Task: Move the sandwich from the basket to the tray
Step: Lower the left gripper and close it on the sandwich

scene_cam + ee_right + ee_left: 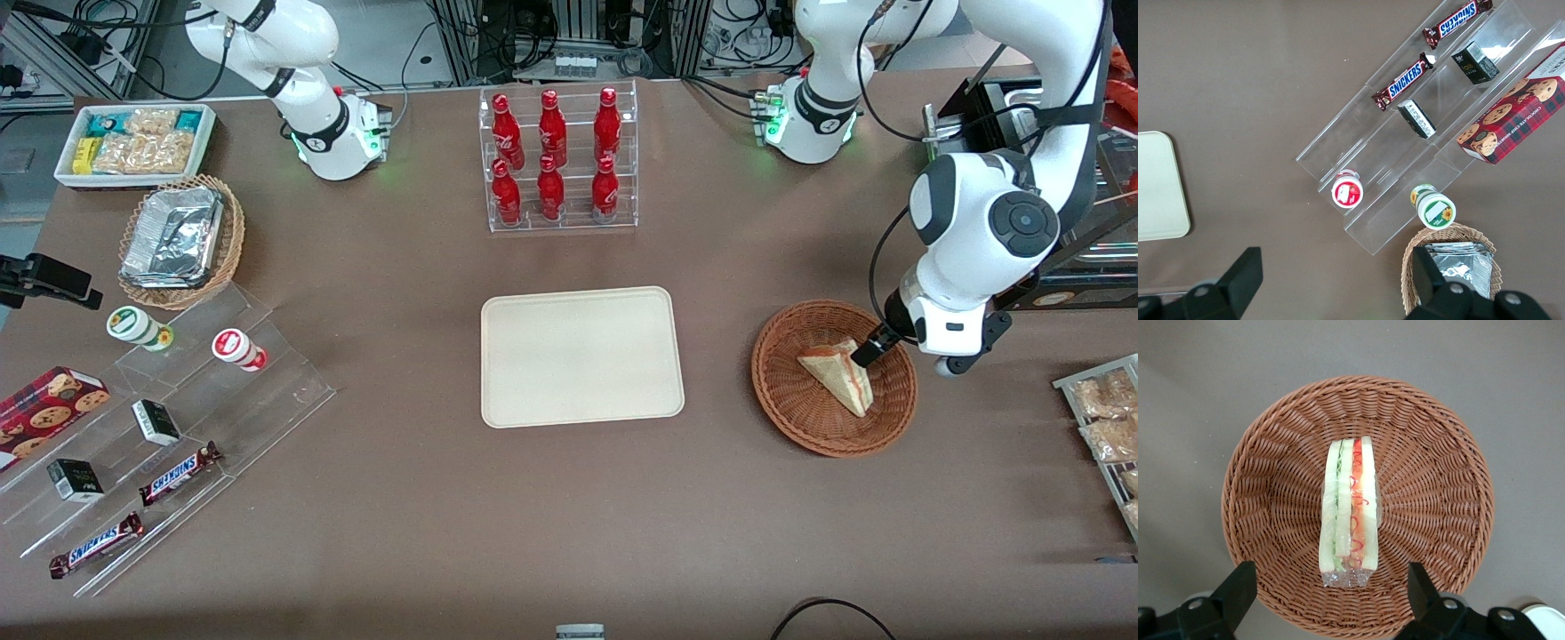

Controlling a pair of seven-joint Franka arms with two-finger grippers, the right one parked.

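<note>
1. While its white links bend out from a base near the tabletop's edge farthest from the front camera, the working arm folds down over the basket [805,400], its wrist pointing nearly straight down.
2. The end effector [869,349] hangs well above the basket's inside, over the end of the sandwich [840,375] that lies farther from the front camera.
3. The sandwich is a triangular wedge of pale bread in clear wrap; the wrist view shows its [1350,513] cut edge as stripes of white bread, green filling and orange-red filling, with the wrap bunched at one end.
4. It lies in the middle of the basket [1438,487], a round, shallow, reddish-brown woven one that sits on the bare brown tabletop.
5. The end effector [1328,590] is spread wide: its two dark fingers [1238,590] stand well apart, one on each side of the sandwich's wrapped end, and neither touches it. It holds nothing.
6. The tray [582,356], cream-beige with rounded corners, lies flat at the middle of the tabletop, well apart from the basket, toward the parked arm's end.
</note>
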